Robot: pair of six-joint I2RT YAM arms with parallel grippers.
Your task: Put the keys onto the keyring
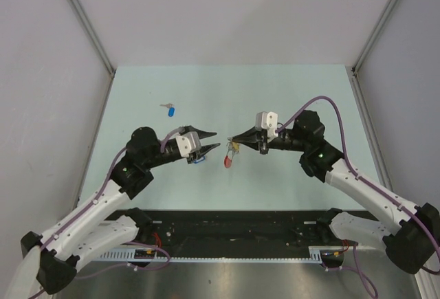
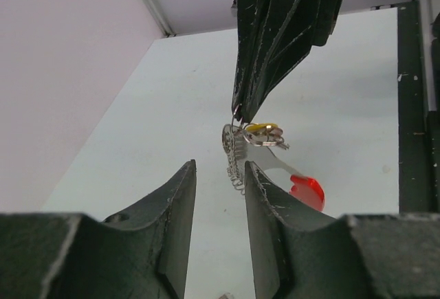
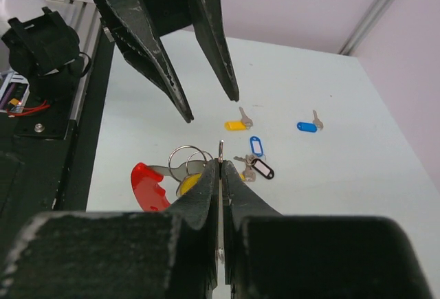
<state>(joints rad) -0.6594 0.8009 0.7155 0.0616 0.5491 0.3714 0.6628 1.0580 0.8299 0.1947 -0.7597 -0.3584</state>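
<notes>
My right gripper (image 1: 234, 139) is shut on the metal part of the keyring (image 3: 221, 149) and holds it above the table. Its red arc (image 1: 227, 162) hangs below, with a yellow-tagged key (image 3: 189, 182) and small split rings on it. In the left wrist view the keyring's links (image 2: 234, 158) and red arc (image 2: 307, 190) dangle from the right gripper (image 2: 238, 112). My left gripper (image 1: 213, 141) is open and empty, facing the keyring just to its right. Loose keys lie on the table: yellow tag (image 3: 236, 124), blue tag (image 3: 306, 126), blue-framed tag (image 3: 256, 145), black tag (image 3: 261, 168).
One blue-tagged key (image 1: 170, 111) lies apart at the far left of the table. Another blue tag (image 1: 198, 159) shows under my left gripper. Grey walls close the table (image 1: 289, 93) on three sides. A black rail (image 1: 234, 227) runs along the near edge.
</notes>
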